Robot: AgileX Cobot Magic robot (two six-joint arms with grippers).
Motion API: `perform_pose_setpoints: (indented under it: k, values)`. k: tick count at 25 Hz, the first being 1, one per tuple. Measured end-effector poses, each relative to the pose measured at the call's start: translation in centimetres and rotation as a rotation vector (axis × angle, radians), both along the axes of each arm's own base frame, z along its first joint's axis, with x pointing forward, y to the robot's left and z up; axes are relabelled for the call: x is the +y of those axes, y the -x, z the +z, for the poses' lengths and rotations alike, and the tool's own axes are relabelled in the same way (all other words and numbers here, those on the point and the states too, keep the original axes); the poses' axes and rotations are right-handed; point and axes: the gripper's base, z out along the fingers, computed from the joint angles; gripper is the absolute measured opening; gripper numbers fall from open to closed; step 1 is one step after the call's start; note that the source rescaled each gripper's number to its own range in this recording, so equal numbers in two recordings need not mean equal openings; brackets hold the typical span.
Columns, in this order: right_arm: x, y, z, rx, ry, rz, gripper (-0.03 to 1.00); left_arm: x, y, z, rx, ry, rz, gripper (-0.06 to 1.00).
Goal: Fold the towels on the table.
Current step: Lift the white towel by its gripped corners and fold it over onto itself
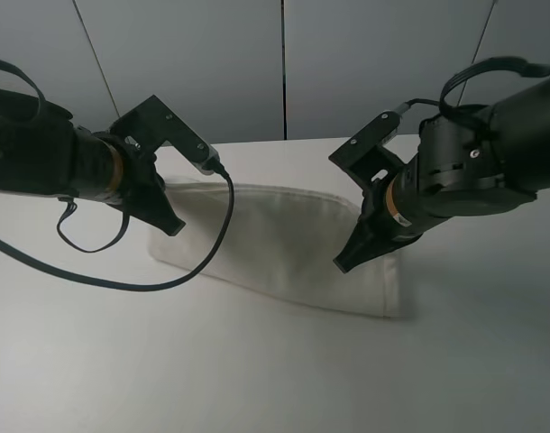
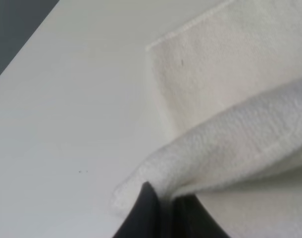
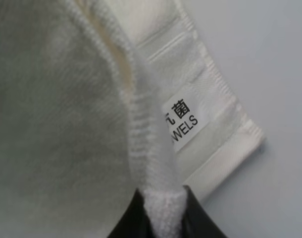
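A grey panelled wall (image 1: pixel 284 63) backs the wide white bench (image 1: pixel 257 379), and the white towel (image 1: pixel 284 244) lies across its middle with broad open surface in front and to either side. The left claw (image 1: pixel 173 225) is clamped on the towel's left edge, holding a fold up off the layer beneath. The right claw (image 1: pixel 344 262) is pinched shut on the hem at the right end, just beside the printed label (image 3: pixel 183 119) and the woven stripe band (image 3: pixel 215 99), while the towel's near edge rests flat on the bench.
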Motion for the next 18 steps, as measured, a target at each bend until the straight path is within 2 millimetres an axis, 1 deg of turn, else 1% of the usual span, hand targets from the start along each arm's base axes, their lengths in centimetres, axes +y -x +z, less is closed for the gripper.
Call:
perform_pose_setpoints:
  k: [5,10,12,15,17,18]
  values:
    - [0.0,-0.6,0.1,-0.068,-0.022,-0.042,0.00,-0.2,-0.5,-1.1,-0.014,-0.003,0.007,0.00]
    - [0.0,-0.9,-0.8,-0.073,-0.030,-0.100,0.00,-0.5,-1.0,-1.6,-0.051,0.010,0.005,0.00]
    - [-0.2,-0.9,-1.0,-0.078,-0.015,-0.126,0.00,-0.6,-1.1,-1.9,-0.059,0.009,-0.002,0.04]
    - [-0.6,-1.1,-0.9,-0.105,-0.002,-0.184,0.00,-0.7,-1.3,-2.4,-0.062,-0.008,-0.012,0.19]
    - [-0.7,-1.3,-0.7,-0.139,-0.004,-0.211,0.00,-0.6,-1.5,-2.5,-0.078,-0.023,-0.004,0.38]
    - [-0.7,-1.5,-0.6,-0.157,-0.007,-0.215,0.02,-0.4,-1.6,-2.5,-0.093,-0.027,0.015,0.48]
